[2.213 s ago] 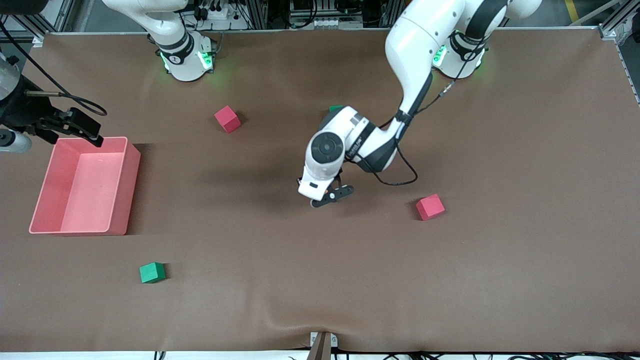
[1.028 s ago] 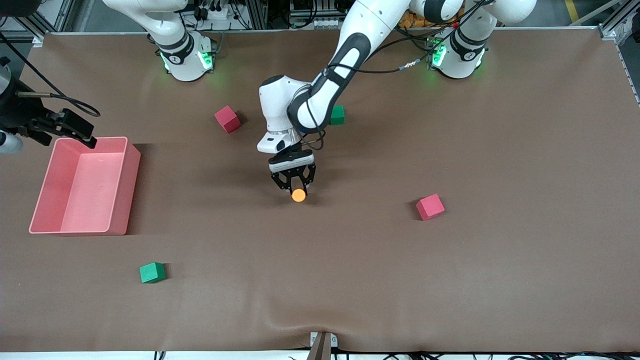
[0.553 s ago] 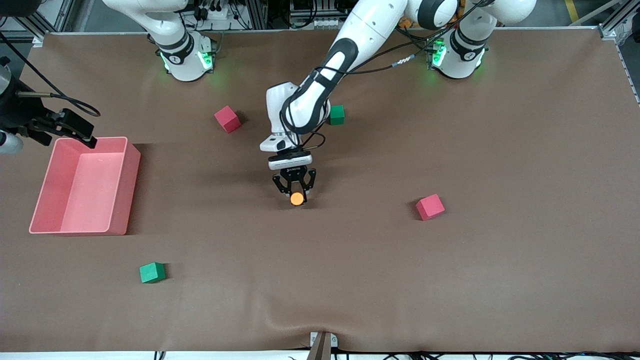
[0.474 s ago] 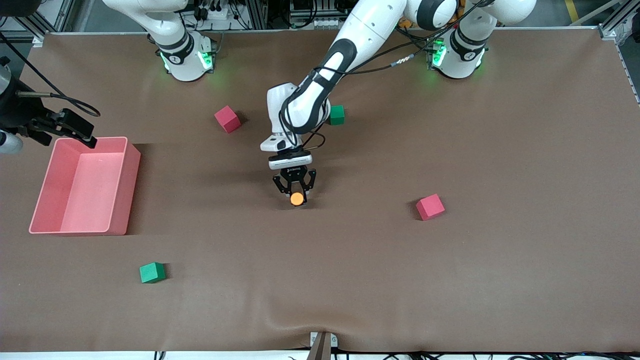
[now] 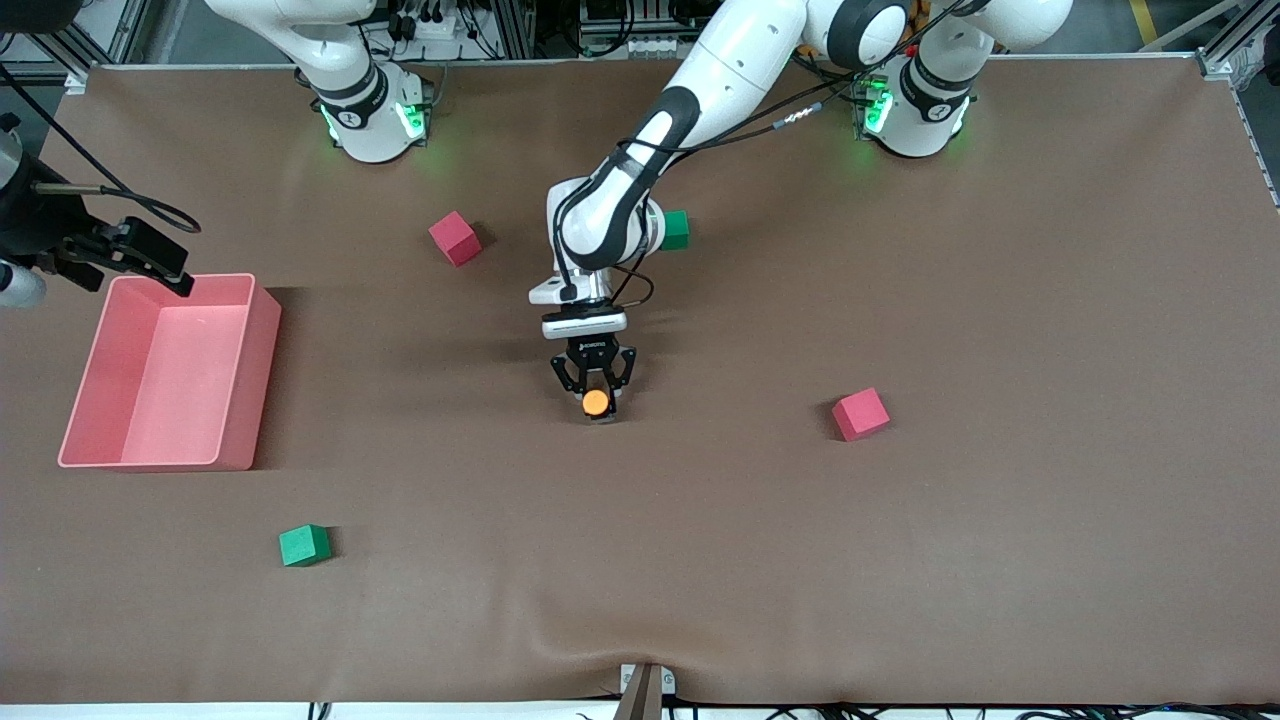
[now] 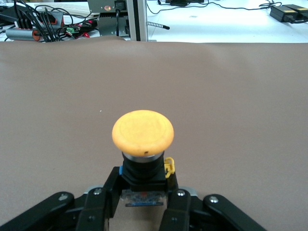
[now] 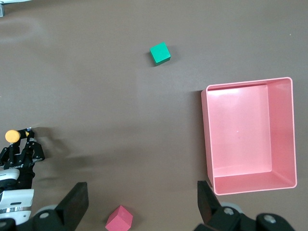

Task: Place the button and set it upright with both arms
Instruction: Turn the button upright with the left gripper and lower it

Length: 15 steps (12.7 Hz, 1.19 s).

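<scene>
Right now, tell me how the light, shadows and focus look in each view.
Front view: even light, soft shadow under the left gripper holding the button. Left wrist view: orange cap sharp. Right wrist view: pale glare inside the pink bin; right gripper dark.

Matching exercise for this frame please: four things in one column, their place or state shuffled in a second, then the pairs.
Things:
1. button
2. right end effector
3. pink bin
4. left end effector

Places or states:
A. open, over the pink bin's corner
B. on the table, toward the right arm's end
C. shut on the black body, mid-table
D. orange cap, held by its black body

Pairs: 1-D, 2-A, 3-B, 4-C
</scene>
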Available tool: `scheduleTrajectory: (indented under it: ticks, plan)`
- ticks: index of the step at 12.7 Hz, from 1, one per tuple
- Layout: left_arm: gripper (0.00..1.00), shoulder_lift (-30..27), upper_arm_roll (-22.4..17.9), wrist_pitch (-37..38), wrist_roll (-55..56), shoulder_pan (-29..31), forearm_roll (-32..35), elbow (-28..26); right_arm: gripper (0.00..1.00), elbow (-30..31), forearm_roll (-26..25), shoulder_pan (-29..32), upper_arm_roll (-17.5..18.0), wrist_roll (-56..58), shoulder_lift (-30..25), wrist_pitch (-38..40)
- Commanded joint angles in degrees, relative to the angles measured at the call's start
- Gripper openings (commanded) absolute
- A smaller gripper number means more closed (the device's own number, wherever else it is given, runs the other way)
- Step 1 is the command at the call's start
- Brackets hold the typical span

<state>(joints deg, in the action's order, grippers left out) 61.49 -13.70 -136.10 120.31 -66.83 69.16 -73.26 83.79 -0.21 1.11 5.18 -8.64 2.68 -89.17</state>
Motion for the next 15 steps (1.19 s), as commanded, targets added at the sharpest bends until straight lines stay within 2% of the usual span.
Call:
scheduleTrajectory:
  ticks: [1, 6, 7, 8, 10, 12, 15]
  plan:
    - [0.00, 1.6, -1.2, -1.5, 4.5, -0.5, 2.0, 0.7, 1.00, 0.5, 1.1, 1.0, 0.5, 0.8, -1.0, 0.2]
    - [0.00, 2.3, -1.2, -1.5, 4.6, -0.6, 2.0, 0.7, 1.00, 0.5, 1.1, 1.1, 0.5, 0.8, -1.0, 0.1]
    - [0.33, 2.2, -1.2, -1.5, 4.6, -0.6, 1.9, 0.7, 1.00, 0.5, 1.1, 1.0, 0.5, 0.8, -1.0, 0.1]
    - [0.99, 1.9, -0.8, -1.5, 5.1, -0.6, 1.8, 0.6, 1.00, 0.5, 1.1, 1.1, 0.5, 0.8, -1.0, 0.1]
    - [1.00, 1.4, -0.5, -1.5, 8.0, -0.6, 1.4, 0.6, 1.00, 0.5, 1.1, 1.1, 0.5, 0.8, -1.0, 0.1]
    - [1.00, -0.4, 1.5, -1.5, 7.8, -0.5, -0.3, 0.5, 1.00, 0.5, 1.1, 1.1, 0.5, 0.8, -0.9, 0.0]
    - [1.00, -3.3, 4.8, -0.8, 5.0, -0.5, -9.5, -0.1, 1.00, 0.5, 1.1, 1.2, 0.4, 0.8, -1.0, 0.1]
